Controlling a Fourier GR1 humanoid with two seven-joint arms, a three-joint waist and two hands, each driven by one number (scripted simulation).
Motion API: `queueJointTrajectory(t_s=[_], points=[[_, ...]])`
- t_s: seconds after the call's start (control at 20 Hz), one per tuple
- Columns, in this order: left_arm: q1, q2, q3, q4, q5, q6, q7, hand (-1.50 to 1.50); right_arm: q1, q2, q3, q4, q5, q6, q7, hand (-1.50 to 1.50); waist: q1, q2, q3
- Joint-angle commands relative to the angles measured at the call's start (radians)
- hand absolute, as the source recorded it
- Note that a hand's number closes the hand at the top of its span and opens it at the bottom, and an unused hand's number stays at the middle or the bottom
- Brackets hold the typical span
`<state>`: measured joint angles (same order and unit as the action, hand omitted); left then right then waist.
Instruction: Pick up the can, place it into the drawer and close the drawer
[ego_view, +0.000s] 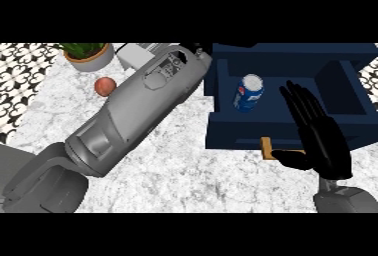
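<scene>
The can (249, 93) stands upright inside the open navy drawer (221, 120), toward the left of the compartment, its pale end facing up. It is a blue-labelled drinks can. Judged from its form, it is light, thin-walled and rigid enough to bear a modest squeeze, though the wall would dent under a hard pinch. The smooth curved surface is likely slippery, and standing upright it may tip over if the drawer is jolted. Should it need handling again, the proper hold is across the middle of the body, fingers on one side and thumb on the other, not on the ends.

The placing step appears done; closing the drawer remains. The drawer stands pulled out over the worktop (192, 175), and a small tan handle (267, 149) projects from its front face.

The right hand (319, 135) stands at the drawer front with fingers straight and extended over the front edge, the thumb bent near the handle; it holds nothing. It appears placed to push the front inward, and a steady push would suit the loose can.

The left forearm (136, 107) crosses the view diagonally toward the drawer's back left corner. The left hand itself is hidden, so its state cannot be told.

Further out, a reddish apple-like fruit (105, 86) and a potted plant (88, 54) sit at the back left.
</scene>
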<state>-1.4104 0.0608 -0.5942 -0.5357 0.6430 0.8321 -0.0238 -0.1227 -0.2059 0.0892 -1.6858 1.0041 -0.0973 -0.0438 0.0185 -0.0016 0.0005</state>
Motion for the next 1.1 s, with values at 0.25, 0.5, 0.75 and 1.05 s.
queueJointTrajectory(t_s=[0.25, 0.5, 0.75, 1.05], points=[[0.072, 0.146, -0.031, -0.212, -0.056, -0.010, 0.147, -1.50, -0.167, 0.053, -0.075, 0.413, 0.049, -0.214, -0.079, -1.50, 0.026, 0.000, 0.001], [0.131, 0.224, -0.030, -0.310, -0.069, -0.028, 0.191, -1.50, -0.244, 0.049, -0.094, 0.538, 0.117, -0.275, -0.073, -1.50, 0.032, 0.000, 0.001], [0.137, 0.266, -0.044, -0.406, -0.085, -0.014, 0.277, -1.50, -0.353, 0.041, -0.124, 0.681, 0.171, -0.316, -0.051, -1.50, 0.044, -0.001, 0.001], [0.247, 0.363, -0.030, -0.527, -0.086, -0.041, 0.297, -1.50, -0.456, 0.068, -0.187, 0.867, 0.181, -0.487, -0.067, -1.50, 0.061, 0.005, 0.001]])
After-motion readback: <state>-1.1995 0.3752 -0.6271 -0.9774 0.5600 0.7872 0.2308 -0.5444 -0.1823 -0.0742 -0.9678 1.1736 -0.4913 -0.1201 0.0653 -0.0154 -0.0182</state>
